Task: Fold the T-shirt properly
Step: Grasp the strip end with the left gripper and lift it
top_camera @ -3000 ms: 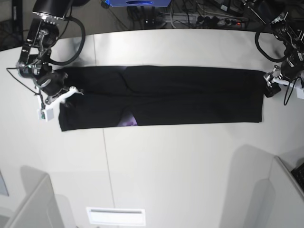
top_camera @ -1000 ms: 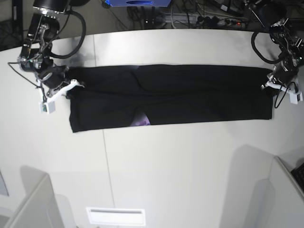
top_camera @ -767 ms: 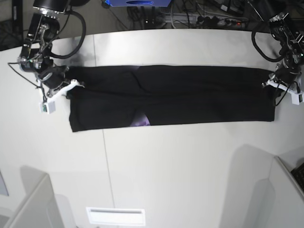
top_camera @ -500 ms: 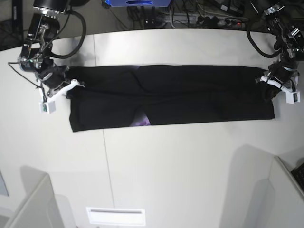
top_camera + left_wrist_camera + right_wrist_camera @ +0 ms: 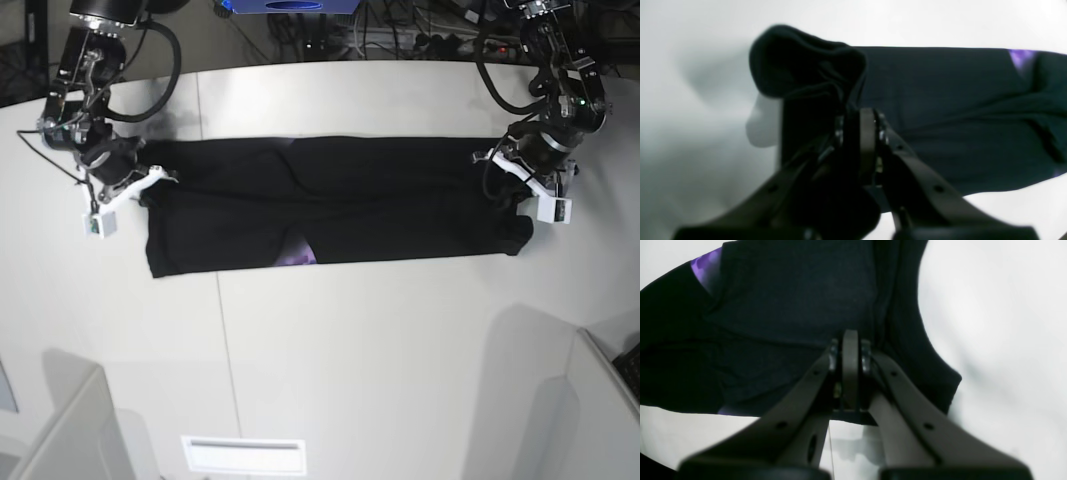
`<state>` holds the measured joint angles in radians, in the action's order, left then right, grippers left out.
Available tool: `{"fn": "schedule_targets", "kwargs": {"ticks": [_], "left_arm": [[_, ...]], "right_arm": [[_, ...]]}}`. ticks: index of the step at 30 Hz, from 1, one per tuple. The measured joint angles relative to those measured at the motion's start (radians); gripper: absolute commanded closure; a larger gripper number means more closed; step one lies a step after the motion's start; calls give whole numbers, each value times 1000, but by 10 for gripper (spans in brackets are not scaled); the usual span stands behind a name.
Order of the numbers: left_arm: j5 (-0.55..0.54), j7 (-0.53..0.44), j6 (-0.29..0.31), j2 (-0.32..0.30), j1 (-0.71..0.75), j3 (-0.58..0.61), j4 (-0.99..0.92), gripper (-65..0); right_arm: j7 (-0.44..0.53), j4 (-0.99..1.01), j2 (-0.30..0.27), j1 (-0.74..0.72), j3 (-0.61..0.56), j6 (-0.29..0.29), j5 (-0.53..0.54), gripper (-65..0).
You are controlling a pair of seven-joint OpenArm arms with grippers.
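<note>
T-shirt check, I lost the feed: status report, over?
Left gripper shut on T-shirt, end bunched. Right gripper shut on the opposite end. Long folded strip on table. Nothing in the way.

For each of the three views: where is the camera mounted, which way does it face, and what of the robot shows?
Base: overhead, facing down on the table and T-shirt; both arms show, left gripper, right gripper.
Left wrist: on the left arm, looking along its shut jaws at a bunched shirt end.
Right wrist: on the right arm, looking past its shut jaws over the cloth.
Shared: all show the black shirt and its purple print.
</note>
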<state>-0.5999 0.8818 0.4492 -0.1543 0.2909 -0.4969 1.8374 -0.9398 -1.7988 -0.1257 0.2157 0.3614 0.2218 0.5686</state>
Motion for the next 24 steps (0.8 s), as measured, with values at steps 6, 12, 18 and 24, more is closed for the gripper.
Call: {"fn": "schedule_targets", "kwargs": {"ticks": [6,12,18,24], "left_arm": [[0,0,0,18,0,78,1,0],[-3,0,-84,18,-6,175,2,0],[-8,-3,-138,19,-29,283,2,0],[-7,-3,-158,80,-63,311,0,0]], "right_arm": [[0,0,0,2,0,0,0,0],[1,0,-2,10,2,0,0,0],[-3,0,-1,18,3,0,0,0],[-3,0,-1,18,5,0,0,0]]}}
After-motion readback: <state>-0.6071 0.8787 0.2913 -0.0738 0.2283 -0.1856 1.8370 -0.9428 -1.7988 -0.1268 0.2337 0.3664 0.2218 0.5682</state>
